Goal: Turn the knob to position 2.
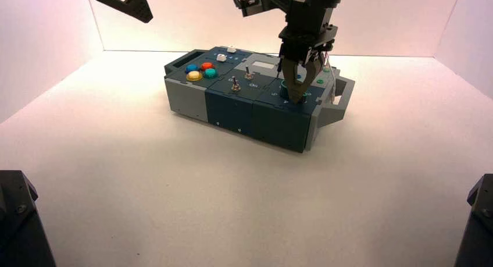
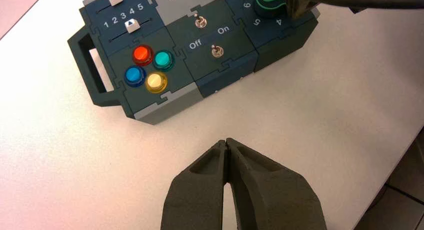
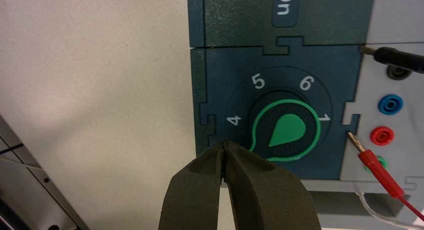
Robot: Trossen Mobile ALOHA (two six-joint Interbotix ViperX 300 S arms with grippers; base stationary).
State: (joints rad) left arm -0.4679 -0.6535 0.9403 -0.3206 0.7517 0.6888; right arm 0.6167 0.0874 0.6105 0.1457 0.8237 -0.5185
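Note:
The teal-green knob (image 3: pixel 286 131) sits on the dark blue box (image 1: pixel 232 107), at its right end in the high view (image 1: pixel 289 88). White numerals 4 (image 3: pixel 233 121), 5, 6 and 1 ring it; position 2 is hidden. The knob's pointer tapers toward the stretch past the 4, where my right gripper (image 3: pixel 226 145) is shut and empty, its tips at the knob's rim. From above, the right gripper (image 1: pixel 299 97) reaches down onto the knob. My left gripper (image 2: pixel 227 142) is shut on nothing and hangs raised at the far left (image 1: pixel 145 14), away from the box.
Red, teal, blue and yellow push buttons (image 2: pixel 149 68) sit at the box's left end beside two sliders (image 2: pixel 131 23). Two metal toggle switches (image 2: pixel 201 22) stand mid-box by Off/On labels. Sockets and a red plug (image 3: pixel 374 162) with wires lie beside the knob. Handles stick out at both ends.

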